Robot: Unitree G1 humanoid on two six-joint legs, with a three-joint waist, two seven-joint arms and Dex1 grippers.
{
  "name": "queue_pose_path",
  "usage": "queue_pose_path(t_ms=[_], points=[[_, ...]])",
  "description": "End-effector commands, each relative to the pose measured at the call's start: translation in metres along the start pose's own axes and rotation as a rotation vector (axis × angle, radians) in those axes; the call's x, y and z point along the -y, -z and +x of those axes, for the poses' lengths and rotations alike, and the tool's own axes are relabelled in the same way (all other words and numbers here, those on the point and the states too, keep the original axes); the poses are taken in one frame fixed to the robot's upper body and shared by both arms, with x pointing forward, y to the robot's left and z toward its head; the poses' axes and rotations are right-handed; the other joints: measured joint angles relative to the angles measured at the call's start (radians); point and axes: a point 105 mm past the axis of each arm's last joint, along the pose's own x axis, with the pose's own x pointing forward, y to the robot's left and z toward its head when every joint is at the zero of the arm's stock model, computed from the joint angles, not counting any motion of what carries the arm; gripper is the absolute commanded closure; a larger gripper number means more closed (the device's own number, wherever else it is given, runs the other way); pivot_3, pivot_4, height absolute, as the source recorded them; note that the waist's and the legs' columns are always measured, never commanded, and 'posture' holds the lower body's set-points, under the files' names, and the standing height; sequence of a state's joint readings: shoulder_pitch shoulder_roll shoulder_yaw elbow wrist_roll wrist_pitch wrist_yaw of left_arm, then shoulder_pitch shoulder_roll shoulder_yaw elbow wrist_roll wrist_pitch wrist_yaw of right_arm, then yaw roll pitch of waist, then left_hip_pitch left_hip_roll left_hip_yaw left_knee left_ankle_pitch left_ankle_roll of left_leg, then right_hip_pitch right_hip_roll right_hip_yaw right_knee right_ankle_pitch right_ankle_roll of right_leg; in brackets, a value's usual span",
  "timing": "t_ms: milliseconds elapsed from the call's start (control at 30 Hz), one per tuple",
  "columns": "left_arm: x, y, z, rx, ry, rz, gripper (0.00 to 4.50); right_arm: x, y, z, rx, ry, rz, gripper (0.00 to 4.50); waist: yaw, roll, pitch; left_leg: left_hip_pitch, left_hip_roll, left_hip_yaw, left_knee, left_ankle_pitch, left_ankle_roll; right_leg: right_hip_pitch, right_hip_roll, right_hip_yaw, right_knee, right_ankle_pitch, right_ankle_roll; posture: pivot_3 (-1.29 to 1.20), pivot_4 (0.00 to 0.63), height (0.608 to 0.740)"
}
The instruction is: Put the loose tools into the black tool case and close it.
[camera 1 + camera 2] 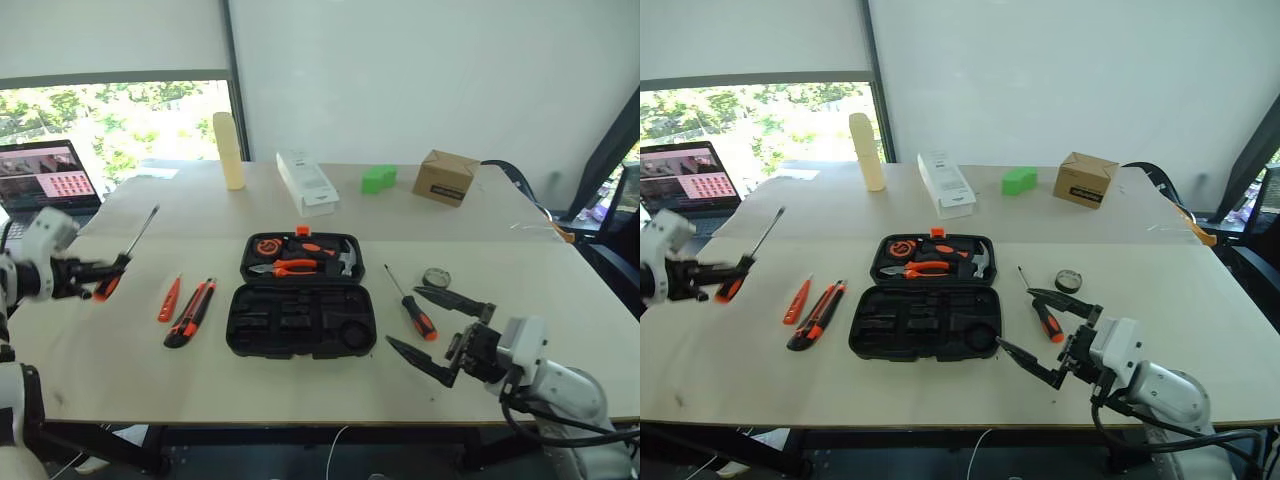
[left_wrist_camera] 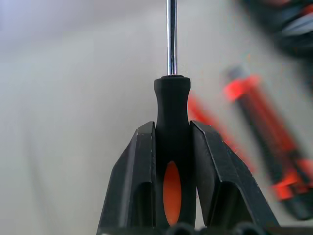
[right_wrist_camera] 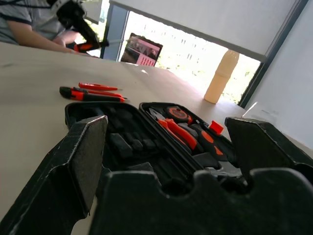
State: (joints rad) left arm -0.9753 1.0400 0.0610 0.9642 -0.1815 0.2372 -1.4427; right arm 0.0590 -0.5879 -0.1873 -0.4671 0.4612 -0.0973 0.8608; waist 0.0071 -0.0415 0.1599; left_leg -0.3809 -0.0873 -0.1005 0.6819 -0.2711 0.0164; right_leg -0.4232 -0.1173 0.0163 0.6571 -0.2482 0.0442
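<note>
- Since the black tool case [image 1: 300,305] lies open at the middle of the tabletop [image 1: 120,370], close to the front edge, its empty slotted half faces the front edge and the half holding pliers and a hammer faces the back edge.
- Clamped by its handle in the left gripper [image 1: 108,275], one screwdriver [image 1: 127,252] hangs above the tabletop near the left edge, well apart from the case; in the left wrist view both fingers [image 2: 134,186] press on the black-and-orange grip.
- Its long axis runs from the handle up and away toward the back edge, so I judge the shaft must be swung to lie along a slot before it goes in.
- From that gripper the case lies toward the right edge, with the slim orange tester [image 1: 169,298] and the utility knife [image 1: 190,312] on the tabletop between them, side by side and angled alike.
- On the case's other side the second screwdriver [image 1: 412,305] lies just beside it, shaft toward the back edge and handle toward the front, with the tape roll [image 1: 436,277] a little farther toward the right edge.
- Near the front-right corner the right gripper [image 1: 432,328] stands wide apart and empty, its fingers pointing toward the case; it is the nearer arm to that screwdriver and the roll.
- Judged from this, the carried screwdriver's trip across to the slotted half is the step in hand, and four tools remain loose.
</note>
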Motion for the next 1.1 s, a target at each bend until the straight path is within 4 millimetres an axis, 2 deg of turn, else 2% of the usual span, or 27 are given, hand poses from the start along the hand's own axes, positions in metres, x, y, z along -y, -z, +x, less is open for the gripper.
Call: queue_pose_path(t_ms=[33, 100, 167, 267, 367, 533, 667, 867, 1100], points=[[0.065, -0.043, 0.052, 0.009, 0.401, 0.27, 3.92, 0.01, -0.01, -0.012, -0.017, 0.037, -0.042, 0.0, 0.01, 0.0, 0.0, 0.0, 0.0, 0.0, 0.001, 0.0, 0.001, 0.001, 0.0, 0.0, 0.0, 0.0, 0.001, 0.0, 0.15, 0.74], [0.095, -0.056, 0.082, 0.014, 0.523, 0.376, 3.92, 0.012, -0.009, -0.014, -0.035, 0.051, -0.047, 0.0, 0.012, 0.0, 0.0, 0.0, -0.001, -0.001, 0.003, -0.001, 0.001, 0.002, 0.0, 0.0, 0.0, 0.001, 0.001, 0.0, 0.15, 0.74], [0.121, -0.057, 0.113, -0.067, 0.58, 0.487, 3.92, 0.013, -0.01, -0.014, -0.041, 0.068, -0.052, 0.0, 0.005, 0.0, 0.0, -0.004, -0.001, -0.001, 0.007, -0.001, 0.002, 0.001, 0.0, 0.0, 0.0, 0.001, 0.003, 0.0, 0.15, 0.74], [0.138, -0.054, 0.145, -0.182, 0.554, 0.638, 3.92, 0.011, -0.013, -0.01, -0.035, 0.084, -0.052, 0.0, -0.016, 0.0, 0.0, -0.006, 0.0, 0.0, 0.012, -0.001, 0.002, 0.0, 0.002, 0.002, 0.001, 0.002, 0.003, 0.0, 0.15, 0.74], [0.146, -0.06, 0.169, -0.208, 0.484, 0.674, 3.92, 0.007, -0.015, -0.005, -0.021, 0.098, -0.046, 0.0, -0.033, 0.0, 0.0, -0.006, 0.0, 0.0, 0.011, -0.001, 0.003, -0.002, 0.004, 0.006, 0.002, 0.001, 0.003, 0.0, 0.15, 0.74], [0.141, -0.053, 0.173, -0.285, 0.441, 0.752, 3.92, 0.004, -0.018, -0.003, -0.012, 0.118, -0.042, 0.0, -0.041, 0.001, 0.001, -0.005, 0.0, 0.0, 0.011, -0.002, 0.003, -0.002, 0.004, 0.007, 0.002, 0.001, 0.003, 0.0, 0.15, 0.74], [0.121, -0.046, 0.164, -0.404, 0.376, 0.816, 3.92, 0.004, -0.016, -0.008, -0.021, 0.139, -0.041, 0.0, -0.03, 0.001, 0.001, -0.005, -0.001, 0.0, 0.012, -0.002, 0.003, -0.001, 0.004, 0.006, 0.002, 0.001, 0.003, 0.0, 0.15, 0.74], [0.112, -0.03, 0.165, -0.464, 0.34, 0.79, 3.92, 0.002, -0.014, -0.009, -0.024, 0.146, -0.041, 0.0, -0.014, 0.002, 0.001, -0.005, -0.001, 0.0, 0.012, -0.002, 0.004, 0.0, 0.004, 0.006, 0.001, 0.001, 0.004, 0.0, 0.15, 0.74], [0.123, -0.02, 0.172, -0.462, 0.386, 0.764, 3.92, 0.001, -0.012, -0.01, -0.023, 0.149, -0.04, 0.0, -0.017, 0.002, 0.001, -0.005, -0.001, 0.0, 0.013, -0.002, 0.004, -0.001, 0.004, 0.006, 0.001, 0.002, 0.004, 0.0, 0.15, 0.74]])
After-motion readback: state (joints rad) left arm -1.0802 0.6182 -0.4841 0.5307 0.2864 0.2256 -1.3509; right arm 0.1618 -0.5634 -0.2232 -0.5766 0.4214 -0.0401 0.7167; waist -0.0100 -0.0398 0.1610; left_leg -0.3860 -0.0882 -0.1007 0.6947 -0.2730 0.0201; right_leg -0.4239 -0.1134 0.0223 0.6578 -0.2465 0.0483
